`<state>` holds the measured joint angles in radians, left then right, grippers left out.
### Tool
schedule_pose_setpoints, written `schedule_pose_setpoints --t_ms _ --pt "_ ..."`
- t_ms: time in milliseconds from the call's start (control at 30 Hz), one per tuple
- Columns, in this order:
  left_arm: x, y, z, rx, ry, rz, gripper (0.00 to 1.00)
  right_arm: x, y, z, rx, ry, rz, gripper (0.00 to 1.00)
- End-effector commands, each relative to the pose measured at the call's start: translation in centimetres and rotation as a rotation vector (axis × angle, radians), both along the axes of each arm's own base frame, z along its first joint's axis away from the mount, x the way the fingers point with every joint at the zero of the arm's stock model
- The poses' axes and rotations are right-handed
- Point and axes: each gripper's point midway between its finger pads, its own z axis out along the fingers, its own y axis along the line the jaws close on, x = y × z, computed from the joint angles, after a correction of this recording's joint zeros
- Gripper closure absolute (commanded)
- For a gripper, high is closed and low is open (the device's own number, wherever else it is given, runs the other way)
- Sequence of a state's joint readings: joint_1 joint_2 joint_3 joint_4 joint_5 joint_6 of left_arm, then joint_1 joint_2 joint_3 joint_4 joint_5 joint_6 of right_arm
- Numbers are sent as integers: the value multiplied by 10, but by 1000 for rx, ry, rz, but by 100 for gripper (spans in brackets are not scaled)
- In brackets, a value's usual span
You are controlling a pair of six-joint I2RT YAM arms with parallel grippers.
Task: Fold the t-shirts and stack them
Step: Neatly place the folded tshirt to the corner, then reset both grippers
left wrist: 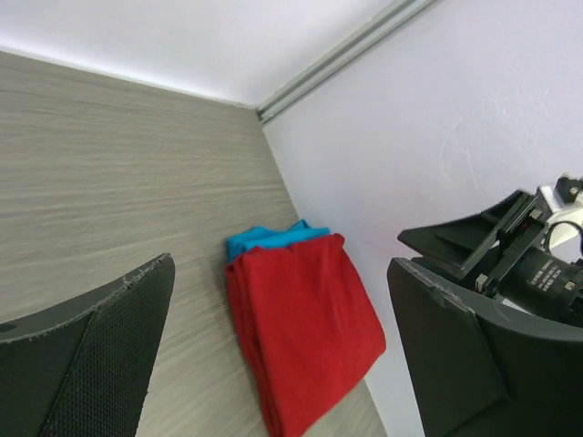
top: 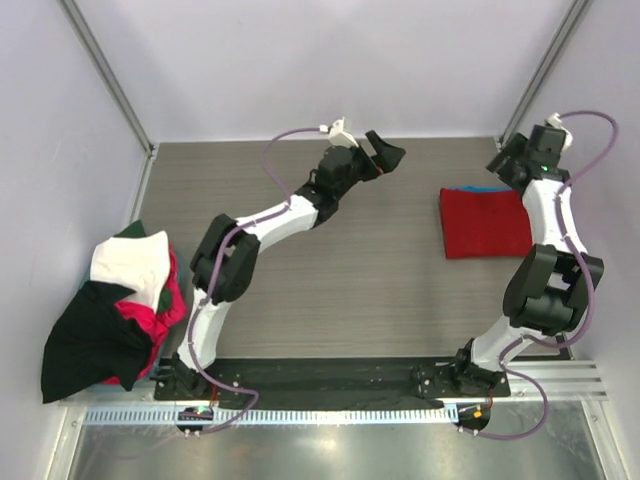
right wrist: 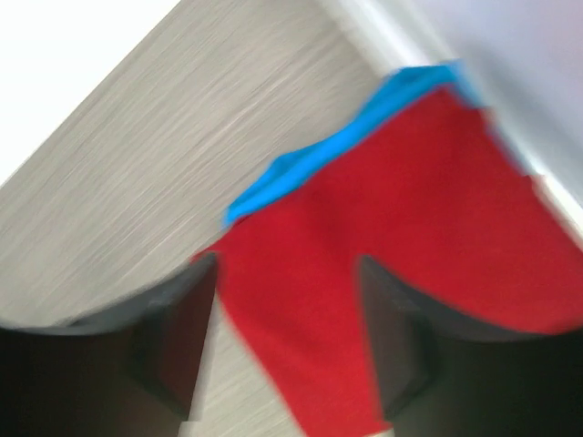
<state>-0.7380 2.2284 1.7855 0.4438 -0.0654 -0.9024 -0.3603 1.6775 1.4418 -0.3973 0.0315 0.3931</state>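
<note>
T-shirt pile (top: 110, 310) is what my next move turns on; it sits far off to the left of the folded stack and nearer the arm bases than the stack is, at the opposite edge of the worktop (top: 340, 290). A white t-shirt (top: 130, 262) lies on top, a magenta t-shirt (top: 168, 300) shows beneath it, and a black t-shirt (top: 85, 345) sprawls from the pile's near side, apparently past the worktop's edge; as a crumpled heap it gives me no clean long axis to line up on.

The stack itself is the red t-shirt (top: 487, 222), folded flat on the blue t-shirt (left wrist: 269, 238), whose edge peeks out only along the far side.

My left gripper (left wrist: 281, 266) hovers just left of the stack's far corner, jaws spread wide and empty; my right gripper (right wrist: 284, 264) hangs over the stack's far right part, fingers apart with nothing between them, though that view is blurred.

I judge the left arm the one to send; its base is on the pile's side of the stack, and from its gripper the pile lies a long way back and left.
</note>
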Motion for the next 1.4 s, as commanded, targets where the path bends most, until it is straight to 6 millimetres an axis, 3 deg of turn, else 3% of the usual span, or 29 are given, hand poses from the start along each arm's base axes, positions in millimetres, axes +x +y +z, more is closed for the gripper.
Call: schedule_pose_setpoints --t_ms 0,33,67,100,133,200,267,300,333,367,400,433,467,533,567,600,633,667,733,800,833,867,900,933,967,1033,1067,1200,1367 --pt "-15 34 -9 65 47 -22 0 -2 55 32 -78 -42 144 27" --pt "-14 53 5 58 42 0 0 -3 63 33 -85 -43 153 25" --pt "-17 62 -2 78 70 9 1 -4 77 37 -92 -55 182 24" --pt "-20 79 -25 110 123 29 0 -5 85 31 -83 -46 202 24" --pt "-25 92 -8 100 112 40 0 -5 92 32 -83 -54 222 24" --pt "-37 114 -30 152 165 56 0 -8 116 28 -76 -52 279 25" --pt "-52 133 -21 182 157 69 0 -11 138 22 -72 -48 328 27" --pt "-56 142 -22 202 159 86 0 -15 162 25 -83 -60 379 27" --pt "-62 156 -37 257 175 118 0 -15 177 28 -86 -85 413 27" --pt "-71 169 -28 278 173 139 0 -21 190 16 -82 -74 444 25" --pt "-76 179 -31 309 181 163 1 -26 218 15 -71 -88 505 23" --pt "-82 198 -46 378 213 217 1 -28 229 27 -66 -151 525 20" --pt "-88 208 -37 383 201 241 0 -38 238 12 -60 -137 537 13" --pt "-101 229 -54 449 220 279 1 -52 260 13 -80 -201 568 5" --pt "-107 237 -60 467 227 292 0 -57 264 12 -95 -215 567 5" --pt "-114 244 -52 462 205 304 0 -62 270 12 -108 -227 573 4" --pt "-118 250 -54 474 201 314 1 -68 287 20 -118 -274 600 4" --pt "-127 262 -71 517 216 331 0 -76 293 7 -117 -259 619 4" --pt "-138 272 -70 527 190 336 0 -88 319 7 -107 -296 670 4" --pt "-153 284 -92 561 211 331 0 -100 326 -4 -136 -302 673 4" --pt "-158 286 -81 515 183 340 0 -105 327 -8 -150 -304 672 4" --pt "-163 289 -83 488 180 348 1 -116 326 -19 -165 -300 663 4" --pt "-181 293 -111 479 217 327 1 -118 327 -19 -154 -327 662 4" --pt "-183 288 -89 378 126 319 0 -123 328 -23 -140 -343 672 4" --pt "-191 286 -91 350 101 297 0 -133 323 -47 -136 -315 679 4" --pt "-204 294 -98 336 50 292 0 -137 319 -48 -117 -375 659 4" --pt "-206 297 -100 353 31 293 0 -143 312 -66 -122 -353 646 2" --pt "-202 309 -89 415 -35 340 0 -140 311 -66 -92 -391 608 1" --pt "-195 318 -98 434 14 402 1 -133 322 -75 -72 -353 624 1"
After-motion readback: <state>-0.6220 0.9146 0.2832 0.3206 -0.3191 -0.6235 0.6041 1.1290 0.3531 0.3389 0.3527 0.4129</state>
